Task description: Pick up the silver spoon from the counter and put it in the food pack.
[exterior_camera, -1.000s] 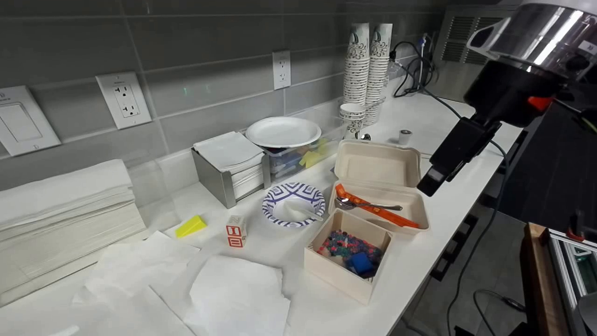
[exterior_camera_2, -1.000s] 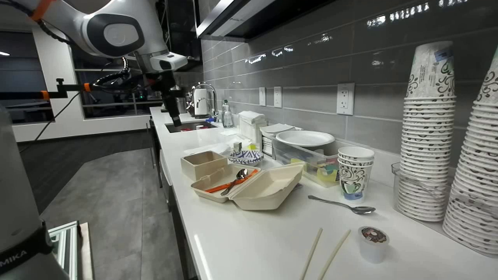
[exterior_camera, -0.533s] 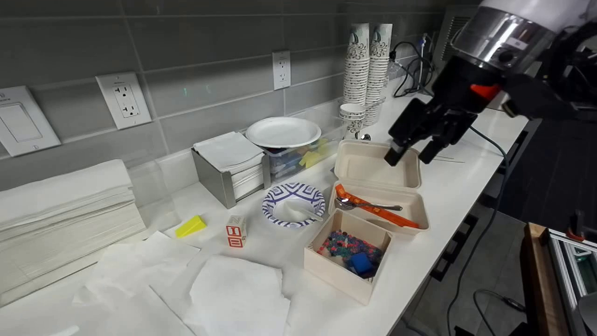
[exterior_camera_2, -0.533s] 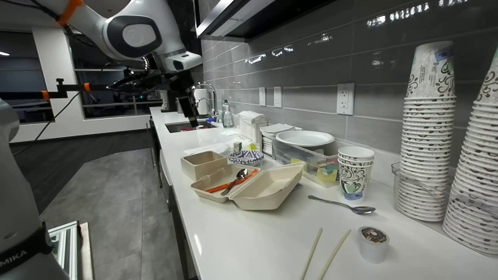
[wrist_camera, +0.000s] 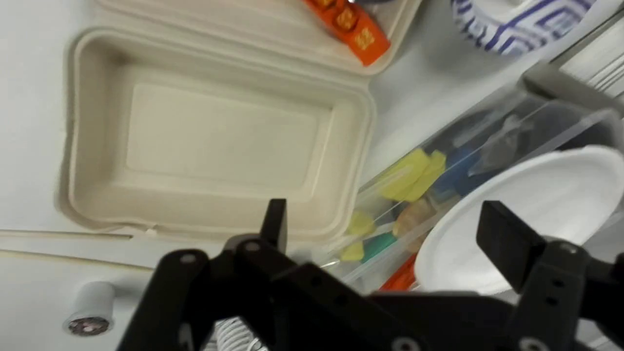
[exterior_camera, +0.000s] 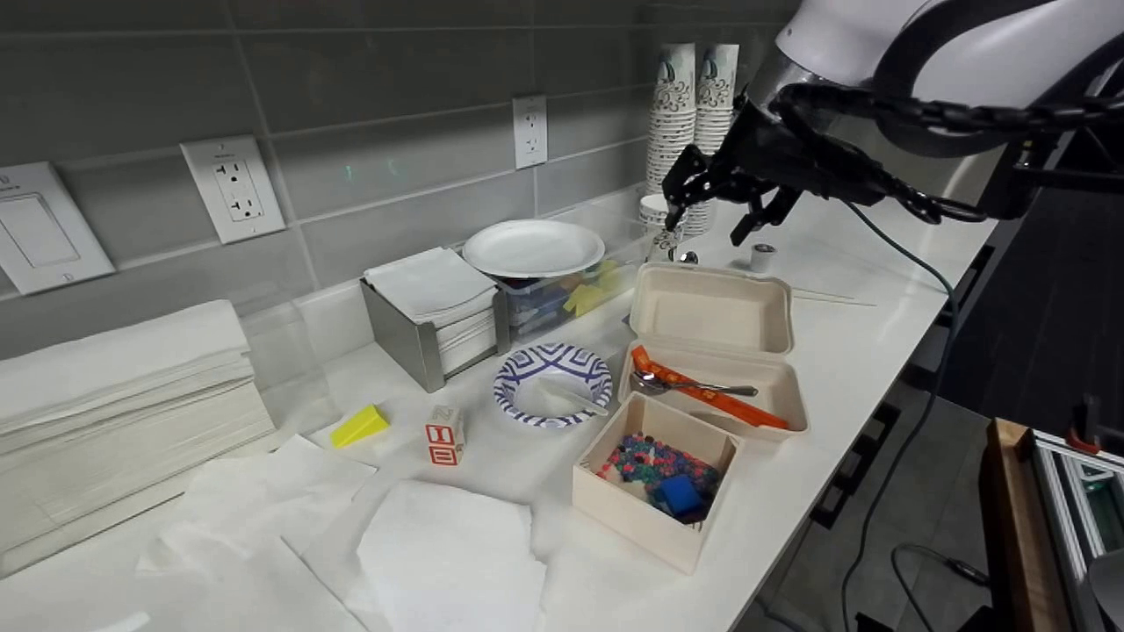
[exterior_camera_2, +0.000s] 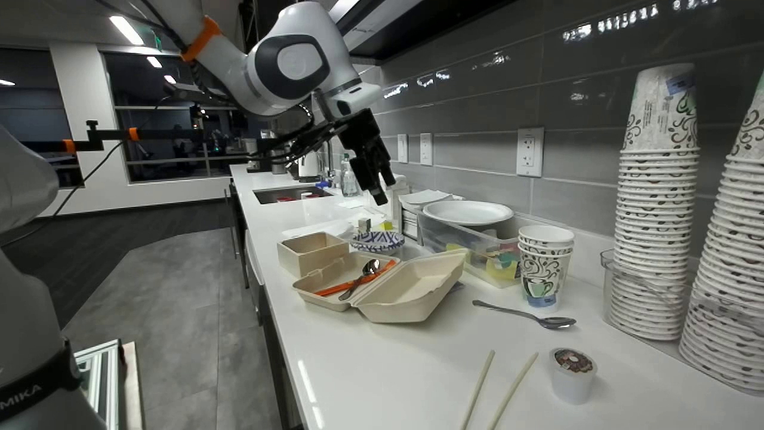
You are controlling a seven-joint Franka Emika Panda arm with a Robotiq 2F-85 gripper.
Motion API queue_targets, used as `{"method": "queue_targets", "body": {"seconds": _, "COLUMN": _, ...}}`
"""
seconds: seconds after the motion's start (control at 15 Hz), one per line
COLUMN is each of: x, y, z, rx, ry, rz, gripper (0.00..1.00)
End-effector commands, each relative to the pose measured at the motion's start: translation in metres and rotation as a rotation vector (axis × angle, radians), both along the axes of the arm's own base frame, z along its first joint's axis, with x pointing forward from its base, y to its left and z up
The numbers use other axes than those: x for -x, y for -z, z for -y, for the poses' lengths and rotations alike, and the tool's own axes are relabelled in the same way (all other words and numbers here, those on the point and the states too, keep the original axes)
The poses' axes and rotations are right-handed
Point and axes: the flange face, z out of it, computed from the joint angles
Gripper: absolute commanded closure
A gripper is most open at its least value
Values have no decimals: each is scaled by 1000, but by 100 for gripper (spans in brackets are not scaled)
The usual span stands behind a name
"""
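A silver spoon point(exterior_camera_2: 525, 313) lies on the white counter, between the paper cups and the food pack. Only its bowl point(exterior_camera: 688, 258) shows in an exterior view, and I cannot make it out in the wrist view. The tan food pack point(exterior_camera: 711, 309) stands open; its lid also shows in an exterior view point(exterior_camera_2: 412, 292) and the wrist view point(wrist_camera: 219, 136). A similar spoon point(exterior_camera_2: 358, 280) lies in it across an orange piece point(exterior_camera_2: 334, 289). My gripper point(exterior_camera: 705, 232) is open and empty, high above the counter; its fingers also show in the wrist view point(wrist_camera: 385, 209).
A clear bin point(exterior_camera_2: 471, 251) bearing a white plate point(exterior_camera_2: 468, 212) stands along the wall. Paper cups point(exterior_camera_2: 544, 269), tall cup stacks point(exterior_camera_2: 656, 227), a small pod point(exterior_camera_2: 573, 376) and two thin sticks point(exterior_camera_2: 477, 391) surround the counter spoon. A small box point(exterior_camera: 632, 527) and patterned bowl point(exterior_camera: 552, 351) adjoin the pack.
My gripper has swung over the counter towards the wall and cups and turned, so both spread fingers now show. The spoons and food pack have not moved.
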Motion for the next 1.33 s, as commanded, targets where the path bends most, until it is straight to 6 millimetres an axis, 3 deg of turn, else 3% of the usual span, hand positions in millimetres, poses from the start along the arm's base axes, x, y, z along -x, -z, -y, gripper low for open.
{"method": "queue_targets", "body": {"seconds": 0.0, "x": -28, "y": 6, "z": 42, "rx": 22, "ry": 200, "rz": 4, "gripper": 0}}
{"method": "queue_targets", "body": {"seconds": 0.27, "x": -39, "y": 16, "z": 82, "rx": 67, "ry": 413, "rz": -5, "gripper": 0}}
{"method": "queue_targets", "body": {"seconds": 0.53, "x": -46, "y": 25, "z": 108, "rx": 172, "ry": 607, "rz": -14, "gripper": 0}}
{"method": "queue_targets", "body": {"seconds": 0.6, "x": -36, "y": 21, "z": 103, "rx": 137, "ry": 521, "rz": -26, "gripper": 0}}
{"method": "queue_targets", "body": {"seconds": 1.0, "x": -44, "y": 22, "z": 109, "rx": 156, "ry": 584, "rz": -15, "gripper": 0}}
{"method": "queue_targets", "body": {"seconds": 1.27, "x": -66, "y": 43, "z": 128, "rx": 192, "ry": 503, "rz": -78, "gripper": 0}}
